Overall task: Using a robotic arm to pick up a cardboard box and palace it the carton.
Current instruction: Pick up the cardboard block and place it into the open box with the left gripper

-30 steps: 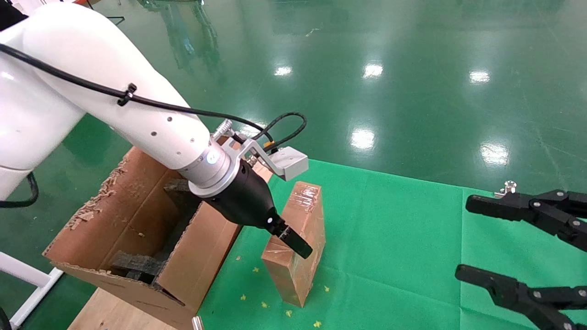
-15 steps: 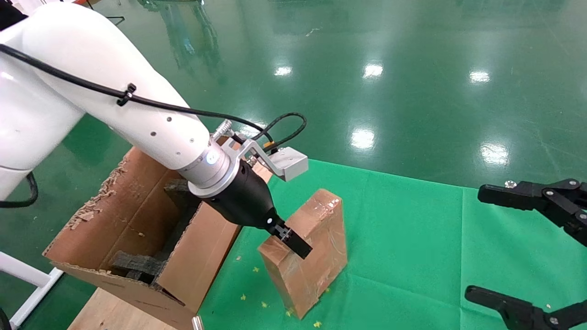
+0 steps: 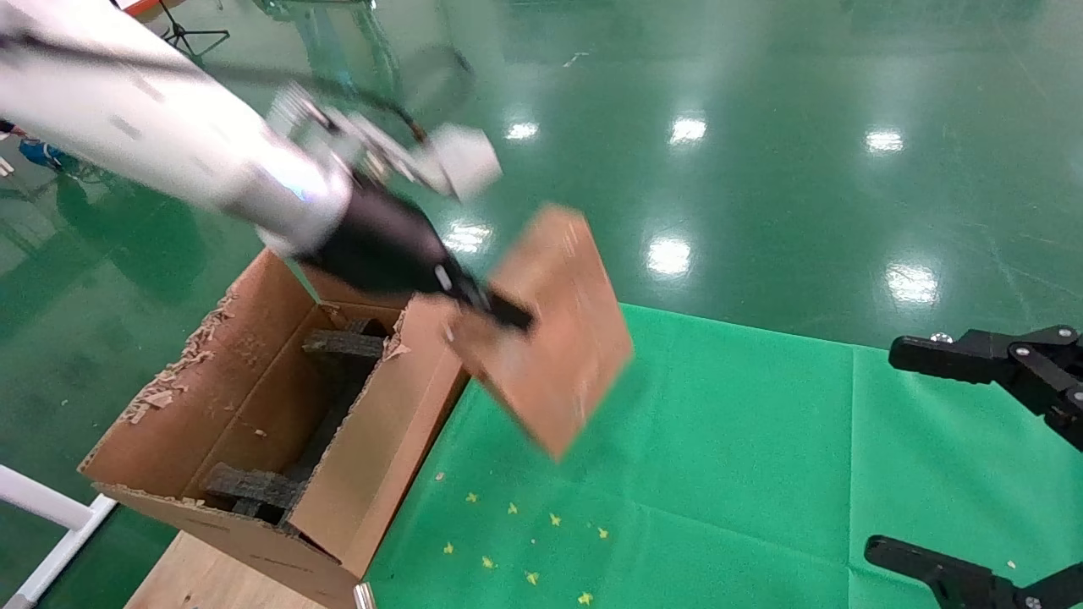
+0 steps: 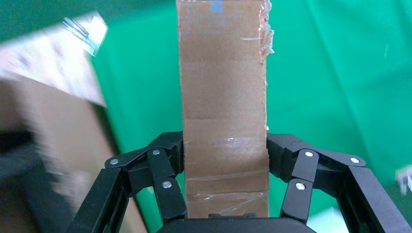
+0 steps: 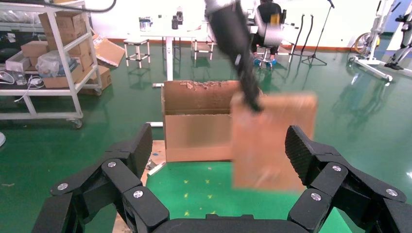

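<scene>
The robotic arm (image 3: 169, 144) is holding the cardboard box (image 3: 550, 330) in the air, tilted, above the green mat (image 3: 744, 457) and just beside the carton's (image 3: 279, 423) near flap. The left gripper (image 4: 225, 158) is clamping the box on 2 opposite sides; in the head view the arm and box are blurring, so tape detail is hard to make out. Inside the carton, black foam blocks (image 3: 343, 342) are partly hidden by its walls. The right gripper (image 3: 973, 457) is hanging spread wide at the mat's right edge, partly cut off.
</scene>
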Controlling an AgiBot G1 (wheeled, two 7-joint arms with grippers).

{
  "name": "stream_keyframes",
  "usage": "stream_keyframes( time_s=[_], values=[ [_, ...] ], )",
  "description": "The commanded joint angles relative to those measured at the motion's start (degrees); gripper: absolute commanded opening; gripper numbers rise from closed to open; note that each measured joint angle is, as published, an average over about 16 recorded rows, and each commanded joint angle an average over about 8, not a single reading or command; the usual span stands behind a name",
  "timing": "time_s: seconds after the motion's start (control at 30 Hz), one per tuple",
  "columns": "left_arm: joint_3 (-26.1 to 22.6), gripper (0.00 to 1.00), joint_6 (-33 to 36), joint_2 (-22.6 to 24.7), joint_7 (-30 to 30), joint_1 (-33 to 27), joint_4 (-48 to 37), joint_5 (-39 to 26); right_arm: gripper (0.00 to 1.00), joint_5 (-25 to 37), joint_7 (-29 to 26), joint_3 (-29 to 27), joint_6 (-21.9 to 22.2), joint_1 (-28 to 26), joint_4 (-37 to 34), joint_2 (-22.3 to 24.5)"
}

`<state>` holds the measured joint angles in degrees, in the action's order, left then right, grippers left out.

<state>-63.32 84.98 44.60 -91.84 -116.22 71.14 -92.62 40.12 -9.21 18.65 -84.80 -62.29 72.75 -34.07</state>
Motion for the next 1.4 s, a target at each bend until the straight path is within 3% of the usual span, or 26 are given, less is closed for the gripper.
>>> stream_keyframes(
  time_s=[0.03,0.37,0.6,1.0,1.4],
  values=[
    [1.53,0.00,-0.75,-1.94,0.41,-1.86,-0.68,0.33,1.00,0.00,0.00,0.00,0.00,0.00,0.00,0.00],
    [3.94,0.00,-0.89,-8.92,6.66,-11.29,-10.65,-6.47,1.00,-0.01,0.01,0.02,0.00,-0.01,0.00,0.01],
    [2.63,0.00,0.20,-12.60,12.89,-13.62,-16.36,-11.74,1.00,-0.02,0.01,0.03,0.01,-0.01,0.00,0.01],
    [0.39,0.00,-5.02,-17.34,26.94,-7.15,-24.95,-12.63,1.00,-0.03,0.02,0.05,0.02,-0.01,0.00,0.02],
    [0.05,0.00,-11.03,-17.73,37.02,-0.85,-36.48,-9.51,1.00,-0.04,0.03,0.06,0.02,-0.02,0.00,0.02]
  ],
)
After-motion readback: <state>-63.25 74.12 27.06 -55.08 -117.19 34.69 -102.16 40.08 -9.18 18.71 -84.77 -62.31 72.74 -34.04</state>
